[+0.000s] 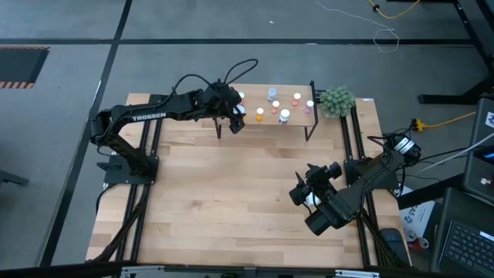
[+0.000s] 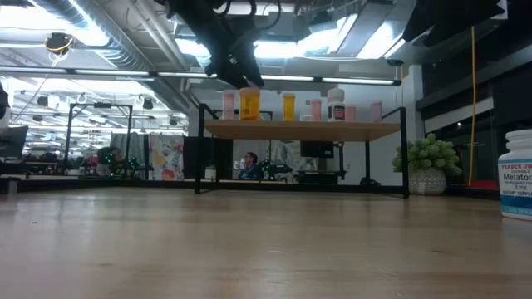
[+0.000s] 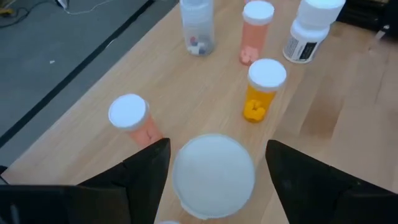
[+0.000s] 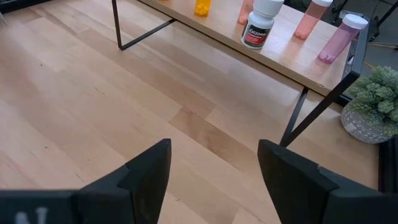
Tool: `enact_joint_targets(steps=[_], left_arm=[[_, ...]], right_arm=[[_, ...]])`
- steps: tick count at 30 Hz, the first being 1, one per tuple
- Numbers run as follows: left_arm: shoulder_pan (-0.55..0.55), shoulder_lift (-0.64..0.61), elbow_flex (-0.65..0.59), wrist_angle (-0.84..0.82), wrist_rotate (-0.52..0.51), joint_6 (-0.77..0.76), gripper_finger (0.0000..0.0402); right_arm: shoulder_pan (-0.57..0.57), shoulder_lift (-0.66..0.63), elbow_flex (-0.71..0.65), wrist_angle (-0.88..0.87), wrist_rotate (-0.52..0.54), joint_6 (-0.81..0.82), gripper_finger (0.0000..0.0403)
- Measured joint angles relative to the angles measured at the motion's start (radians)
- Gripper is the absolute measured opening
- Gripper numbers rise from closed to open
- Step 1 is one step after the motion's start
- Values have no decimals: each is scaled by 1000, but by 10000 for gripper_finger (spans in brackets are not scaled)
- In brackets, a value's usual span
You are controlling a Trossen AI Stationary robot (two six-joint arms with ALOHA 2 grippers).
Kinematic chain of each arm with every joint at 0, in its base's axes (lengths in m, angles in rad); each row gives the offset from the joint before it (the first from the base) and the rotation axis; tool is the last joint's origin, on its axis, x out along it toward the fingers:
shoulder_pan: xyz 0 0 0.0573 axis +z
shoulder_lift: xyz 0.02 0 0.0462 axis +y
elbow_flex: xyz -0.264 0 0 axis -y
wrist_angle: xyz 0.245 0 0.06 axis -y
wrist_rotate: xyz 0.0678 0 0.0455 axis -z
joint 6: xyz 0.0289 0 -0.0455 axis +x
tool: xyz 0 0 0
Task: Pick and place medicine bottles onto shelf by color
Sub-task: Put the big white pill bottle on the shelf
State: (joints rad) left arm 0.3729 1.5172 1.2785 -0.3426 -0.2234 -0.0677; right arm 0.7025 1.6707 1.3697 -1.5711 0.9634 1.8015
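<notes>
The shelf (image 1: 272, 116) stands at the table's far edge on thin black legs, and several medicine bottles stand upright on it. My left gripper (image 3: 216, 163) is open over the shelf's left end. Its fingers stand on either side of the white cap (image 3: 214, 177) of an orange bottle (image 2: 249, 104), which stands on the board. Close by on the board are a pink bottle (image 3: 132, 117), an orange one (image 3: 263, 92), another pink one (image 3: 255, 30), a clear one (image 3: 198, 25) and a white one (image 3: 311, 28). My right gripper (image 4: 214, 180) hangs open over the table's right part, holding nothing.
A white melatonin bottle (image 2: 518, 174) stands on the tabletop at the near right. A green bushy plant (image 1: 337, 100) in a pot sits just right of the shelf. The wooden tabletop (image 1: 231, 185) lies bare between the shelf and the near edge.
</notes>
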Motion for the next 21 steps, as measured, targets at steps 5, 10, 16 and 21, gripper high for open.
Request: enact_joint_targets(steps=[5, 10, 16, 21], left_arm=[[0, -4, 0, 37, 0, 0, 261], [-1, -69, 14, 66, 7, 44, 261], [-59, -194, 82, -65, 34, 49, 261], [-126, -282, 82, -186, 136, -15, 261]], right_arm=[[0, 0, 0, 0, 0, 0, 242], [0, 0, 1, 0, -57, 0, 242], [0, 0, 62, 0, -198, -98, 242], [-18, 0, 94, 1, -547, -83, 242]])
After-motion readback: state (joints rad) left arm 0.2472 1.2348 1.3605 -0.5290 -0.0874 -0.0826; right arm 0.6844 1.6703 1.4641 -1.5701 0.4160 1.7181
